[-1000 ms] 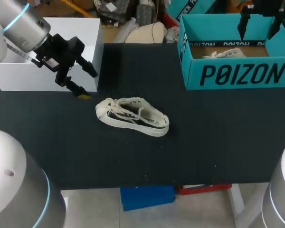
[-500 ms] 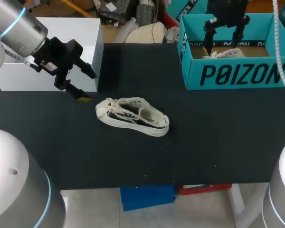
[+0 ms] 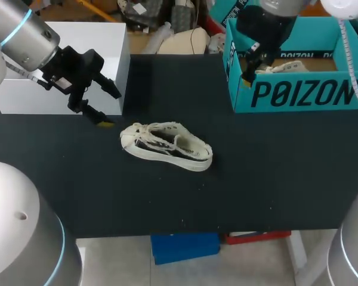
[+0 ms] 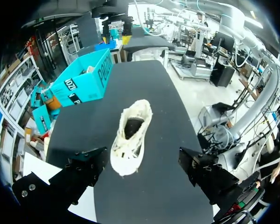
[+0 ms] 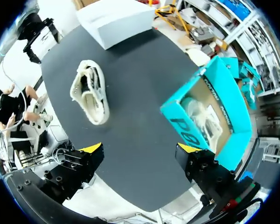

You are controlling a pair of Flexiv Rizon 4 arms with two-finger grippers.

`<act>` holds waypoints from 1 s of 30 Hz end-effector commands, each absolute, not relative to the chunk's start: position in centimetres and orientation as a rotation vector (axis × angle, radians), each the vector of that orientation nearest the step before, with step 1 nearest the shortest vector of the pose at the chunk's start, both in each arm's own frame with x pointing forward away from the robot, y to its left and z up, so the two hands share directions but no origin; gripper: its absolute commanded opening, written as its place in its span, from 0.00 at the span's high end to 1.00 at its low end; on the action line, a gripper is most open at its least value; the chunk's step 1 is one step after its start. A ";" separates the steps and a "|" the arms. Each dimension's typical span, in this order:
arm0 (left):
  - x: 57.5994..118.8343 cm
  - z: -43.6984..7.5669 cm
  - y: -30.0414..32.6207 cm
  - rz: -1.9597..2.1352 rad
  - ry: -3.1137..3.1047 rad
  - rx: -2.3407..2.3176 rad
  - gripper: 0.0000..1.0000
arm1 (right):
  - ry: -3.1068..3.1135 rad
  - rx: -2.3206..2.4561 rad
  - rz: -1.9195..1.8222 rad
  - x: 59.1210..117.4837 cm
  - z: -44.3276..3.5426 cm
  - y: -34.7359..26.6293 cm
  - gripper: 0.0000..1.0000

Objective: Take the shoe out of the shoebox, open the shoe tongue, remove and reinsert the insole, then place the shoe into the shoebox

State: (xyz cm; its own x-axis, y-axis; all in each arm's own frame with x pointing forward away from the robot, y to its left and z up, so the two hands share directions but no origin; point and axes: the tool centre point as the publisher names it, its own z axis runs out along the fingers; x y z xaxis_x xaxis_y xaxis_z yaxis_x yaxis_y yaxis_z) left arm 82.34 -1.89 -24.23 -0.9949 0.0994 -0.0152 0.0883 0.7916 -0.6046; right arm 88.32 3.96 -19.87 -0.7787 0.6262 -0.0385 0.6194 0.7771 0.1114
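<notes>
While the shoe [image 3: 166, 146] is out of the shoebox [image 3: 298, 94], it lies by itself near the middle of the bench [image 3: 274, 179], well apart from the box. Pale canvas low-top, toe toward my left side, heel toward my right, opening facing up. Left wrist view shows the dark inside and the laces over the front.

Shoebox: teal, top open, at the far right of the bench. Inside lies a second shoe [image 3: 284, 67], same pale colour, on the box floor. Right wrist view shows it taking up most of that floor. Can't tell which way its toe points.

White box [image 3: 65, 65]: far left of the bench, plain top face, contents not visible.

Left hand [image 3: 110, 106]: fingers spread wide, gripping nothing, hanging just in front of the white box, near the shoe's toe but apart from it. In its own wrist view the shoe lies ahead, roughly lined up with the gap between the fingers.

Right hand [image 5: 140, 149]: fingers spread wide, nothing between them. Head view puts it over the shoebox's left front corner; can't tell whether it touches the box wall. Its wrist view looks down on the whole bench, with the shoebox ahead of one finger and the shoe on the bench ahead of the other.
</notes>
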 end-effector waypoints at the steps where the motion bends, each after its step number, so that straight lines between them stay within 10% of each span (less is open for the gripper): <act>1: 82.3 -24.4 -1.9 0.998 -2.960 -0.157 0.00 | 2.987 0.455 0.429 83.3 -20.6 7.9 0.00; 30: 82.3 -24.4 -1.9 0.998 -2.960 -0.157 0.00 | 2.899 0.462 0.530 80.6 -26.8 12.6 0.00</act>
